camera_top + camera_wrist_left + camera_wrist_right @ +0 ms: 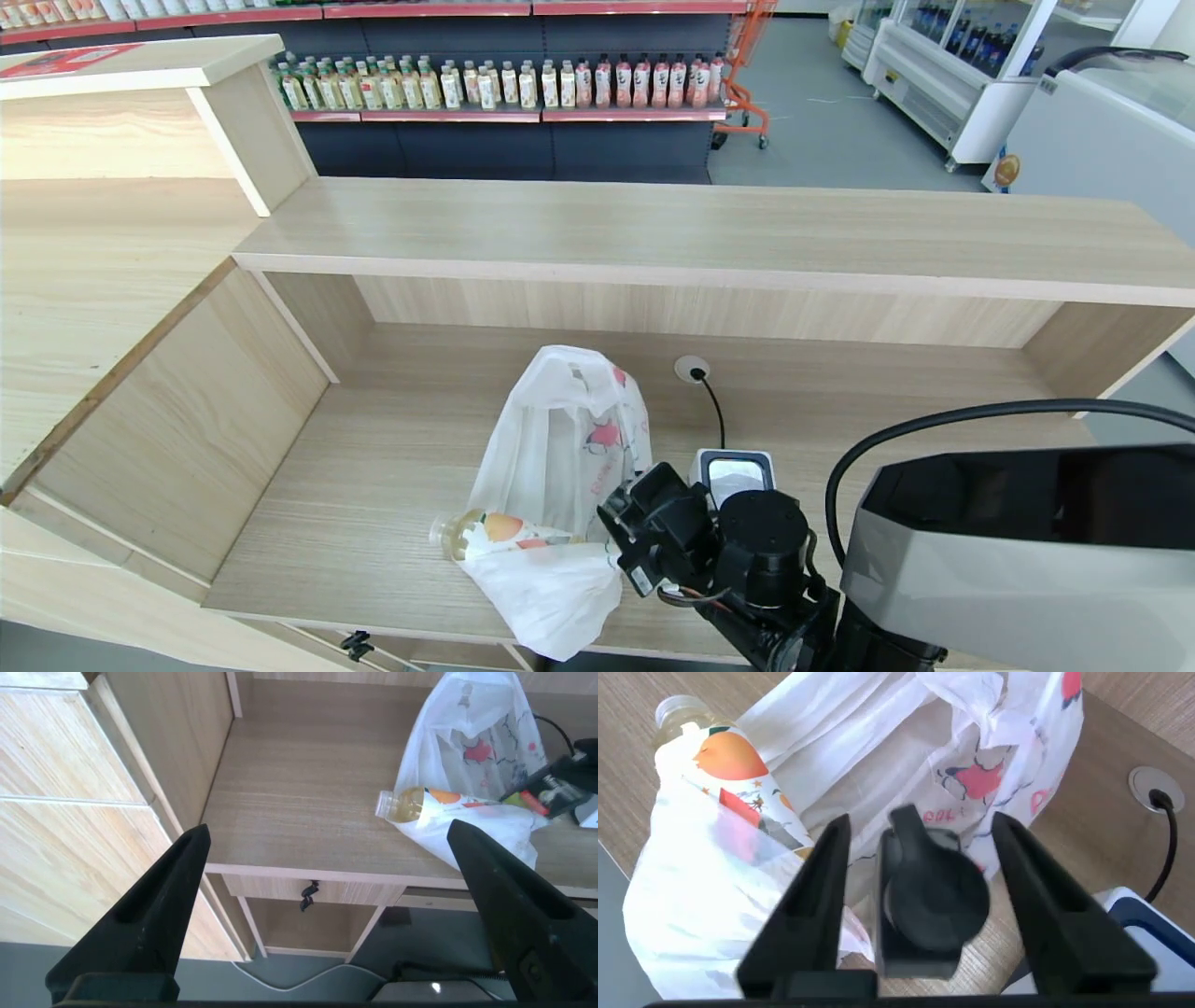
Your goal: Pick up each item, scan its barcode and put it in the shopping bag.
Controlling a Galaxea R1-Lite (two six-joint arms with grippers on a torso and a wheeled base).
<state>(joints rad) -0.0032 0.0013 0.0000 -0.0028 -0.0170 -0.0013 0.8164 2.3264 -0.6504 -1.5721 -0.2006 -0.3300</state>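
our right pincer [923, 826] is released, its fingers spread over the white shopping bag [560, 439]. a dark lump sits between them with a gap on each side, and we cannot tell what it is. one bottle [476, 532] lies on its side with its body in the bag's lower fold and its cap sticking out. just beside the pincer stands one scanner [735, 471], its cable [714, 406] running to a port in the wooden counter [373, 467]. our left pincer [329, 835] hangs released and empty off the counter's front edge. behind are shop shelves [504, 112] of bottles and freezers [943, 84].
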